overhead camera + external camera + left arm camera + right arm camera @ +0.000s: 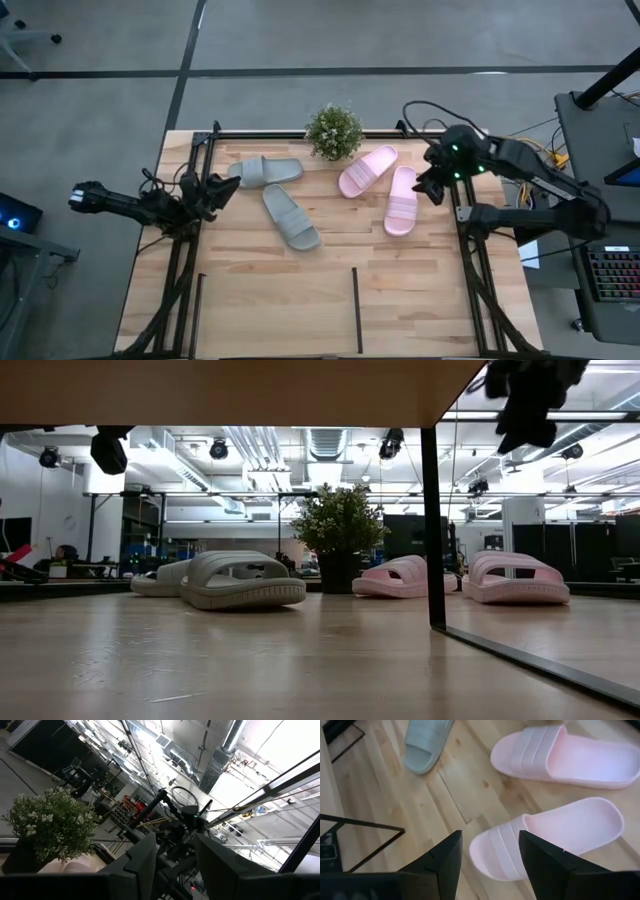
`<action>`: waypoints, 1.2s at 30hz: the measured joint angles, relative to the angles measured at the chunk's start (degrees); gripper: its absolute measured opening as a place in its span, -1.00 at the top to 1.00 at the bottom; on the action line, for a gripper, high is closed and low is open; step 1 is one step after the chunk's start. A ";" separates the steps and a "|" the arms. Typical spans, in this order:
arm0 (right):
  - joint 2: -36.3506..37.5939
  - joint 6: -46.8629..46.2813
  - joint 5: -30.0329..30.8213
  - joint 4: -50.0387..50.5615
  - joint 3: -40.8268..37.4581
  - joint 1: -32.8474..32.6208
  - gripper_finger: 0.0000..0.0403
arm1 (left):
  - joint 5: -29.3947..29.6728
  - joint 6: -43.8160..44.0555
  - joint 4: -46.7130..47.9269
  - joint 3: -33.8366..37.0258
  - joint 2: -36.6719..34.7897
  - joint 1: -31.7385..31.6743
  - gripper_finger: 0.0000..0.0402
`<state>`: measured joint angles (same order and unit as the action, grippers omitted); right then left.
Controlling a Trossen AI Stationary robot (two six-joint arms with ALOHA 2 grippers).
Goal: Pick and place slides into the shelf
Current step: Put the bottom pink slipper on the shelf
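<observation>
The right gripper (432, 188) hangs above the table's right side, just beside the heel end of the nearer pink slide (402, 201), and touches nothing. In the right wrist view its two dark fingers (445, 865) stand parted with a clear gap between them, nothing held, and the strap end of that pink slide (545, 837) lies below the gap. In the low view the same gripper (530, 405) shows at the top right, well above the tabletop.

The second pink slide (367, 171) lies just beside the first, angled toward the small potted plant (333, 131) at the table's far edge (both pink slides rest flat, soles down).

The left gripper (222, 192) sits at the left side of the table, close to the two grey-green slides. Its fingers (142, 865) stand apart with an empty gap between them in the left wrist view, which looks up past the plant (50, 827) into the room's ceiling.

One grey-green slide (266, 171) lies near the far edge, left of the plant; the other grey-green slide (291, 217) lies just beside it, slanting toward the table's middle.

The shelf (356, 308) shows as thin black upright bars on the light wood table (400, 290) at the near side, well apart from all four slides; none of them is in it.
</observation>
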<state>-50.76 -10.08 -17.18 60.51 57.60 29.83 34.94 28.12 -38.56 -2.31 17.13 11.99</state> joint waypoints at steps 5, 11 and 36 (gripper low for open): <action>-7.25 6.59 -7.52 -0.05 0.00 7.33 0.07 | 0.02 0.00 0.02 0.00 0.65 0.00 0.39; -15.56 12.54 -13.35 -0.69 0.00 13.89 0.07 | 0.02 0.00 0.02 0.00 1.24 0.02 0.39; -36.73 31.59 -17.23 3.85 2.56 18.88 0.07 | 0.64 -0.02 0.04 0.00 1.25 0.02 0.39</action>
<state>-87.49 21.51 -34.41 64.36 60.16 48.71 35.58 28.10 -38.52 -2.31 18.37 12.01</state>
